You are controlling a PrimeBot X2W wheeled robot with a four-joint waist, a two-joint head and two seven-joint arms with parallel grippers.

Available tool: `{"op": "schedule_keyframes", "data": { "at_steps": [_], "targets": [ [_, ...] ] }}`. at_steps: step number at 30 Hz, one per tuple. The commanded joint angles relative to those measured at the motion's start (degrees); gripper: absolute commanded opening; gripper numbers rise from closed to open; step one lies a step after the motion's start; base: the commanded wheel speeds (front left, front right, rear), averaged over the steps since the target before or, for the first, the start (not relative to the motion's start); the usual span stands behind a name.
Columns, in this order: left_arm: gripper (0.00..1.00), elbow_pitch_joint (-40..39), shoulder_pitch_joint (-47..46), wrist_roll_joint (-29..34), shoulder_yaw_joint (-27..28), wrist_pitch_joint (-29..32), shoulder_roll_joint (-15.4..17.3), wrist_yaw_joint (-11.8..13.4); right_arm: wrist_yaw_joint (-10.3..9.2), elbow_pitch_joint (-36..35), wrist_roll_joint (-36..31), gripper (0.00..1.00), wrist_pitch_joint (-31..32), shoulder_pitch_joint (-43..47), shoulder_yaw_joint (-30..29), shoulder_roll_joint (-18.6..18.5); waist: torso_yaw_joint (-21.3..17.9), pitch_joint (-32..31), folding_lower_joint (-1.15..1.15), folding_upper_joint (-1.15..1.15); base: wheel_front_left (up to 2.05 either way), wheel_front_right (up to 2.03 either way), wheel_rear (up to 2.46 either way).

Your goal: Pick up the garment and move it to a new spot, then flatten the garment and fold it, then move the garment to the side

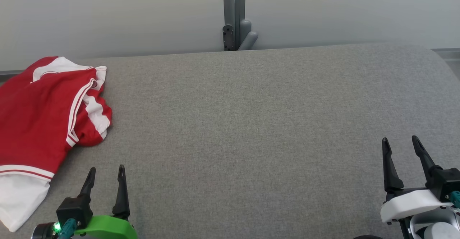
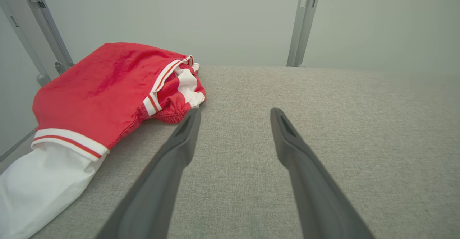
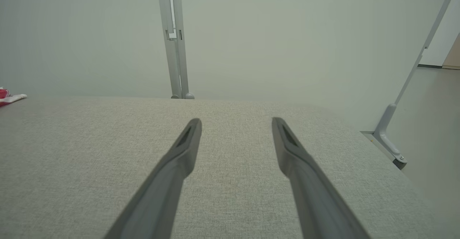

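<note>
The red and white garment (image 1: 39, 113) lies in a rumpled heap just ahead and to the left of the left gripper (image 1: 107, 168), not touching it. The right gripper (image 1: 399, 138) is well away from it. Both have their jaws apart and empty over the grey table (image 1: 251, 124). Looks like the pickup hasn't started, so the left one probably needs to swing left and pinch an edge.

We log the garment (image 1: 39, 113) as thin red cloth with a faint sheen on its folds; white bands matt. Table (image 1: 251, 124): grey woven fabric, matt, finely rough. Fingers (image 2: 298, 167): dark, smooth, matt, plastic by our reading. Green shell (image 1: 107, 228) and white shell (image 1: 413, 203): smooth plastic, slight gloss. Post (image 1: 234, 12): grey painted metal, satin. Wall (image 1: 107, 12): smooth, matt.
</note>
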Motion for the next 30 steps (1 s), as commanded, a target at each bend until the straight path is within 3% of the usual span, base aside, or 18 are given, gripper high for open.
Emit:
{"op": "schedule_keyframes", "data": {
  "at_steps": [1, 11, 30],
  "targets": [
    [1.00, 0.00, 0.35, 1.31, 0.21, -0.53, 0.06, -0.19, 0.00, -0.01, -1.04, 1.00, -0.48, 0.28, -0.19, -0.14, -0.03, 0.02, 0.00, 0.63, 0.00, 0.00, 0.00],
    [1.00, -0.12, 0.13, 5.45, 1.51, -1.63, -0.51, -0.71, 0.00, 0.20, -3.52, 1.00, -1.55, 0.88, 0.56, 0.24, -0.13, 0.27, 0.00, 0.69, 0.00, 0.00, 0.00],
    [1.00, -0.31, -0.39, 6.19, 2.34, -1.48, -1.17, -1.36, 0.00, 1.21, -1.49, 1.00, -1.40, 0.78, 0.92, 0.49, -0.13, 0.38, 0.00, 0.69, 0.00, 0.00, 0.00]
  ]
}}
